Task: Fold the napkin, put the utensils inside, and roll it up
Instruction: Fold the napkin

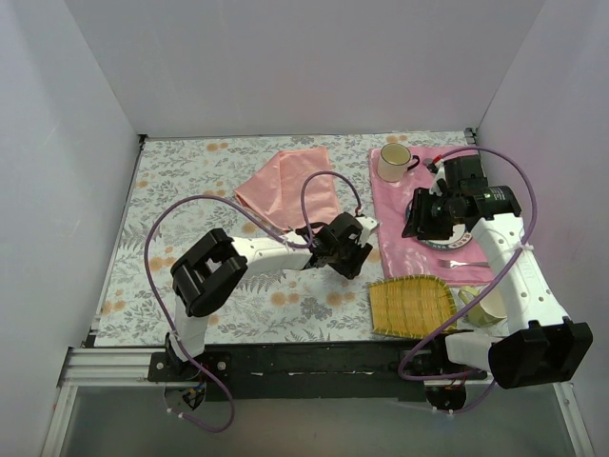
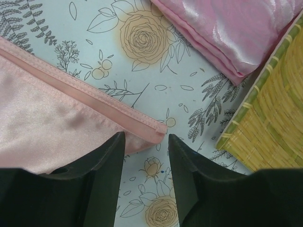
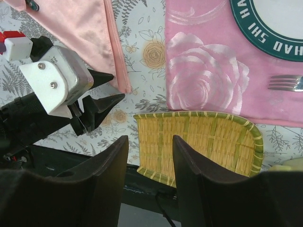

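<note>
The napkin, a glossy salmon-pink cloth, lies folded to a point on the floral tablecloth at centre back. In the left wrist view its hemmed corner lies on the table just ahead of my left gripper, which is open with nothing between its fingers. The right wrist view shows those fingers spread beside the napkin's tip. My right gripper is open and empty, hovering over the bamboo tray's left end. A fork is in view.
A deeper pink placemat at right carries a green-rimmed plate, a silver fork and a cream mug. A yellow-green bamboo tray sits near the front edge, with a small cup to its right.
</note>
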